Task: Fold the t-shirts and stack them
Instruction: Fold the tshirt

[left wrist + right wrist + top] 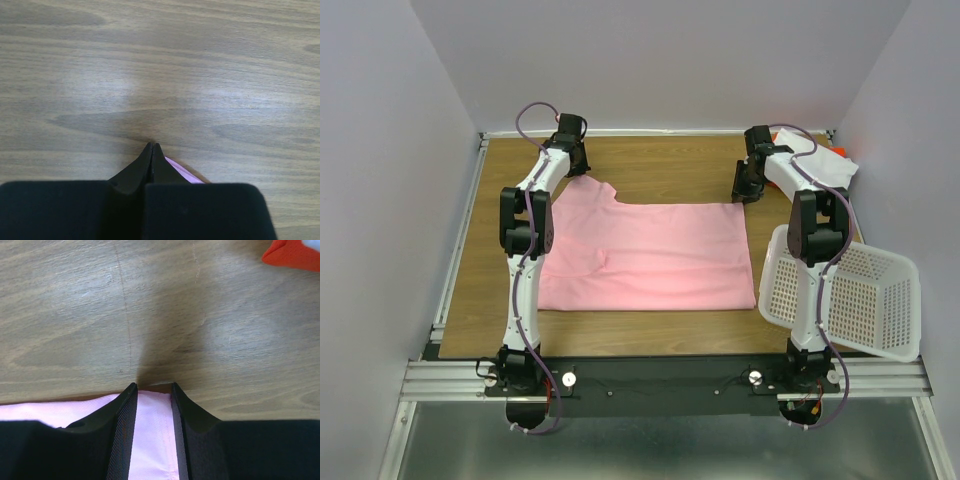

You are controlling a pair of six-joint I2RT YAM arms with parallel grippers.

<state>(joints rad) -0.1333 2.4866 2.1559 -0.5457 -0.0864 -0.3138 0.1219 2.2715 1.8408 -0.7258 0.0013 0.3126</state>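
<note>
The light pink t-shirt (650,255) lies spread flat in the middle of the table. My left gripper (570,160) is down at its far left corner. In the left wrist view the gripper (151,145) has its jaws pressed together at the table, and a sliver of pink cloth (182,172) shows by the right finger. My right gripper (748,185) is at the shirt's far right corner. In the right wrist view it (152,386) is open, with the pink shirt's edge (150,430) between its fingers. The white t-shirt (835,172) and the orange-red t-shirt (832,153) lie bunched at the far right.
A white perforated basket (865,290) lies tipped at the right, near the right arm's base. The wooden table (660,165) ends at a wall behind both grippers. A corner of the orange-red t-shirt (292,252) shows at the top right of the right wrist view.
</note>
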